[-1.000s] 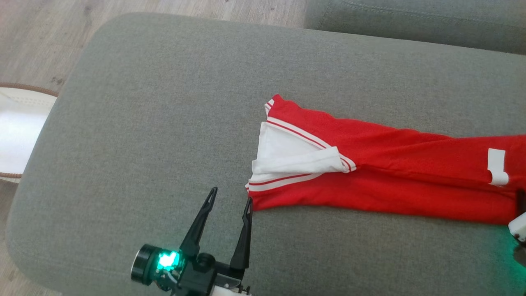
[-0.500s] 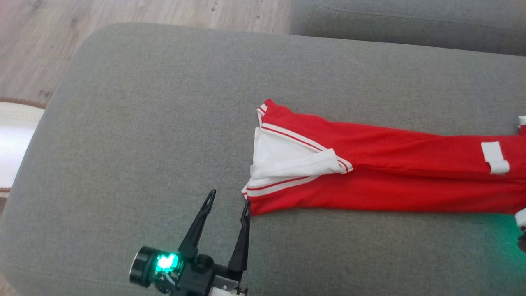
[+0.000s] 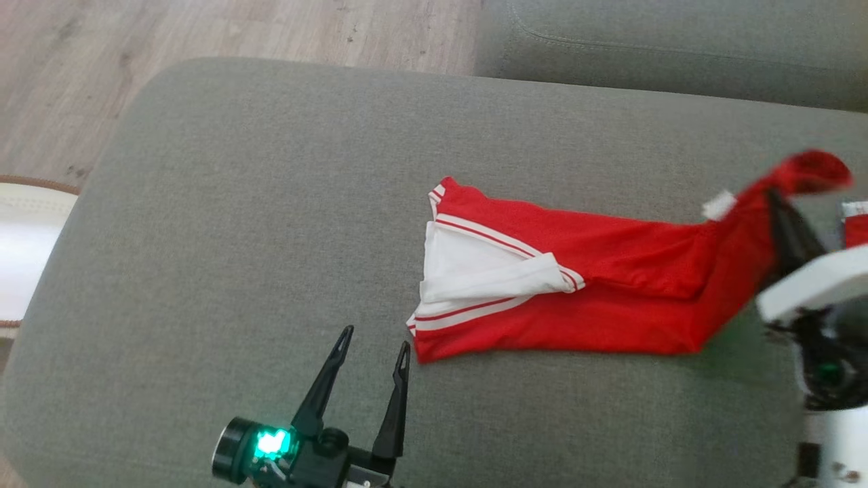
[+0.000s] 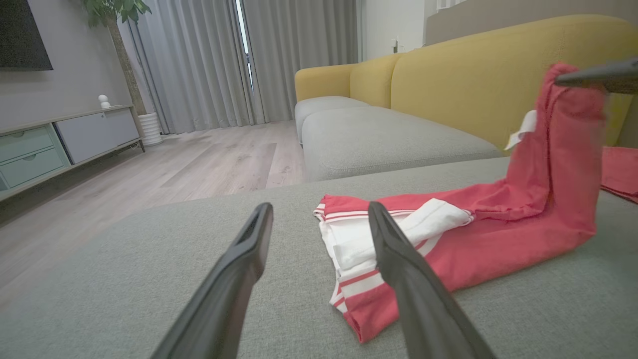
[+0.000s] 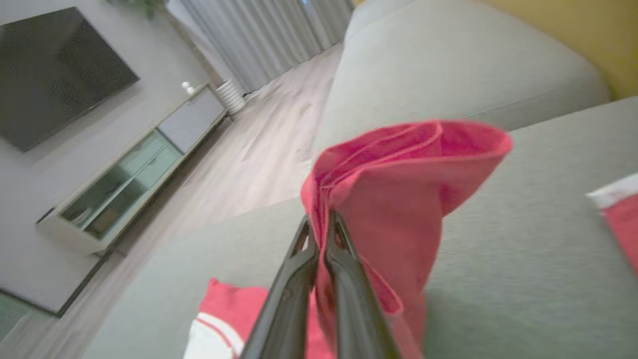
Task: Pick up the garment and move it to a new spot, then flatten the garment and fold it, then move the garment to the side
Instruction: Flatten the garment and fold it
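Observation:
The garment (image 3: pixel 610 298) is red with white striped trim and lies lengthwise on the grey cushion (image 3: pixel 271 203). Its white-lined end faces left. My right gripper (image 3: pixel 776 200) is shut on the garment's right end and holds it up off the cushion, so the cloth rises in a fold. The right wrist view shows the red cloth (image 5: pixel 398 174) bunched over the closed fingertips of that gripper (image 5: pixel 319 219). My left gripper (image 3: pixel 375 337) stands open just left of the garment's near-left corner, with nothing between its fingers. From the left wrist the garment (image 4: pixel 498 234) lies past the open left gripper (image 4: pixel 319 212).
A second grey cushion (image 3: pixel 678 41) adjoins at the back, with a yellow sofa back (image 4: pixel 473 75) behind it. Wooden floor (image 3: pixel 203 27) lies beyond the cushion's left edge, where a white rug (image 3: pixel 20 237) shows. Another red piece (image 3: pixel 856 227) lies at the far right.
My right gripper has shut on the garment's right end and raised it off the cushion. The head camera has shifted slightly. The left gripper has stayed open in place.

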Motion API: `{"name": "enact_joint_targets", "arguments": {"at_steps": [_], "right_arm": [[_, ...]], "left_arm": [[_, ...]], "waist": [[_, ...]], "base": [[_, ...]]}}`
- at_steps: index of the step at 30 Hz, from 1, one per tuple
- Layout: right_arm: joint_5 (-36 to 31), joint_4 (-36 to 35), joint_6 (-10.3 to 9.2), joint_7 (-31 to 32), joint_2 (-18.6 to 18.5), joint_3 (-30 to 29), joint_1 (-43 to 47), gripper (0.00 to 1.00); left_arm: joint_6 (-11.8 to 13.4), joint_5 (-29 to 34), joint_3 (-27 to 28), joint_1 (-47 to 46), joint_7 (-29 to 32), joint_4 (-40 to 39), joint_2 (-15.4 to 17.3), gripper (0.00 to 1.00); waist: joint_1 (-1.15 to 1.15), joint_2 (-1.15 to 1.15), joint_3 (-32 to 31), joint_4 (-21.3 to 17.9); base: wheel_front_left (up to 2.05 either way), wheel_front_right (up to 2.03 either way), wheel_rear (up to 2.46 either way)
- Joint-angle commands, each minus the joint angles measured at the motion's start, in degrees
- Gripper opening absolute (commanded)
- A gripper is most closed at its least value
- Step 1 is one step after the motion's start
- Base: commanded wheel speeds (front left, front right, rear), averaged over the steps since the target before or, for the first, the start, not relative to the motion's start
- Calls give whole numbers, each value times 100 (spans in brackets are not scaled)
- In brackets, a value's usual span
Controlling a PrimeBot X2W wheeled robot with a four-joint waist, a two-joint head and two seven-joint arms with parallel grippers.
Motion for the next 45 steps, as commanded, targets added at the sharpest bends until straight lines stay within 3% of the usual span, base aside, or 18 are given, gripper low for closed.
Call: {"name": "enact_joint_targets", "arguments": {"at_steps": [1, 9, 22, 23, 24, 25, 26, 33, 45], "right_arm": [[66, -301, -4, 47, 7, 283, -181, 0], [389, -202, -4, 80, 146, 1582, -437, 0], [1132, 1097, -4, -571, 151, 3243, -921, 0], [1180, 1182, -4, -612, 151, 3332, -941, 6], [1226, 1266, -4, -666, 151, 3411, -959, 34], [1271, 1345, -4, -717, 151, 3490, -973, 95], [1312, 1405, -4, -777, 151, 3567, -990, 100], [1386, 1402, -4, -1386, 152, 3790, -970, 100], [81, 989, -4, -2940, -236, 3026, 107, 100]], "left_arm": [[-6, 58, 189, -113, -55, -142, -53, 100], [-123, 88, 181, -140, -55, -63, -137, 100], [-263, 140, 196, -165, -55, 69, -281, 100], [-274, 144, 200, -167, -55, 71, -289, 100], [-284, 150, 203, -165, -55, 76, -296, 100], [-290, 155, 208, -161, -55, 81, -304, 100], [-293, 161, 214, -156, -55, 84, -312, 100], [-265, 179, 340, -89, -55, 134, -319, 100], [-115, 44, 779, 191, -55, -84, -298, 100]], "waist": [[0, 0, -6, 45], [0, 0, 19, 389], [0, 0, 139, 901], [0, 0, 148, 924], [0, 0, 153, 941], [0, 0, 159, 952], [0, 0, 163, 957], [0, 0, 56, 715], [0, 0, -401, -175]], "base": [[0, 0, 0], [0, 0, 0], [0, 0, 0], [0, 0, 0], [0, 0, 0], [0, 0, 0], [0, 0, 0], [0, 0, 0], [0, 0, 0]]}}
